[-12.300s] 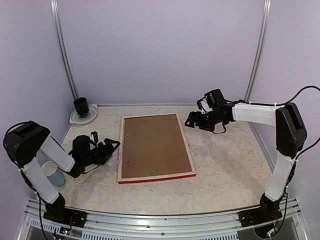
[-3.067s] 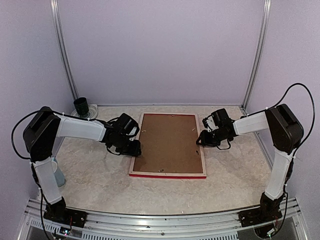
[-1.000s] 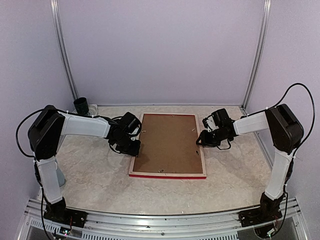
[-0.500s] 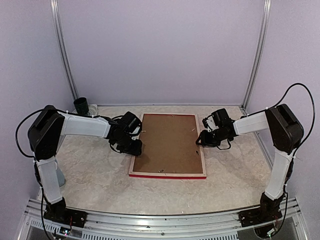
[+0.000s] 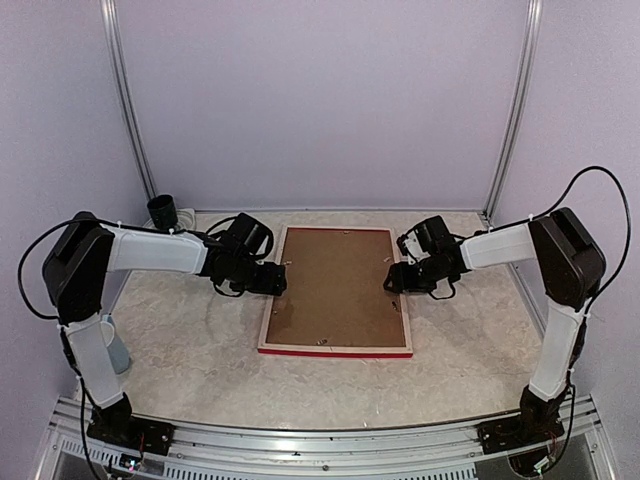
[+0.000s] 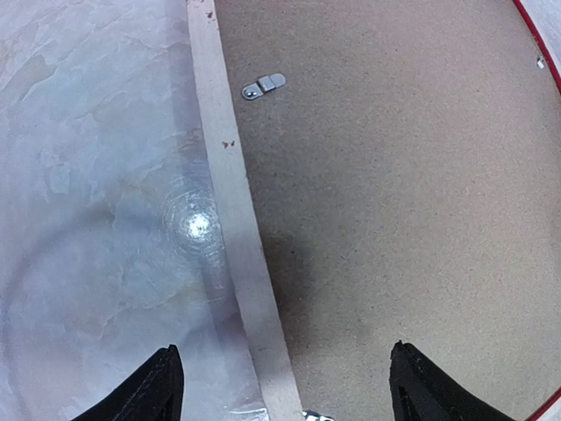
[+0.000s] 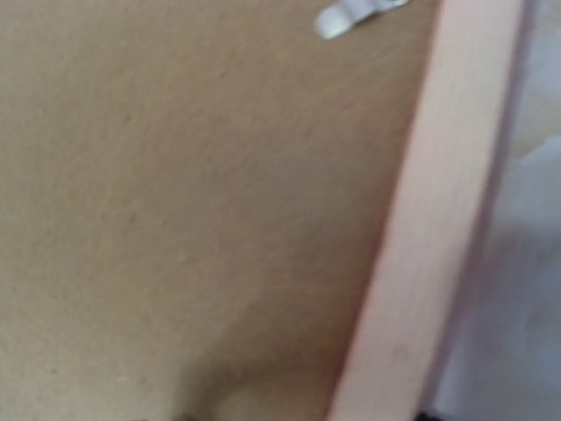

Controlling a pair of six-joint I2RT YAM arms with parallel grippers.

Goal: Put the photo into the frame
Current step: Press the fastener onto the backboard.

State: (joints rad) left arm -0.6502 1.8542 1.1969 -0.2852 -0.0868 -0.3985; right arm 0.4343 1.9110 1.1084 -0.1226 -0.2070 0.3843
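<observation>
The frame (image 5: 335, 350) lies face down in the middle of the table, pale wood back up, red edge showing at front and back. A plain brown backing board (image 5: 335, 285) fills it. The photo is not in view. My left gripper (image 5: 273, 282) is open and low over the frame's left rail (image 6: 223, 175); its fingertips (image 6: 165, 386) stand on either side of the rail. A metal turn clip (image 6: 264, 85) lies on the board just ahead. My right gripper (image 5: 392, 281) hovers close over the right rail (image 7: 438, 219), with only dark fingertip corners showing, wide apart.
A dark cup (image 5: 162, 211) stands on a white plate (image 5: 150, 238) at the back left corner. A pale blue cup (image 5: 113, 347) stands by the left arm's base. Lilac walls close in the back and both sides. Another clip (image 7: 351, 17) shows in the blurred right wrist view.
My left gripper has moved a little farther back along the frame's left rail. My right gripper has shifted slightly left onto the right rail. The frame has stayed put over the last second.
</observation>
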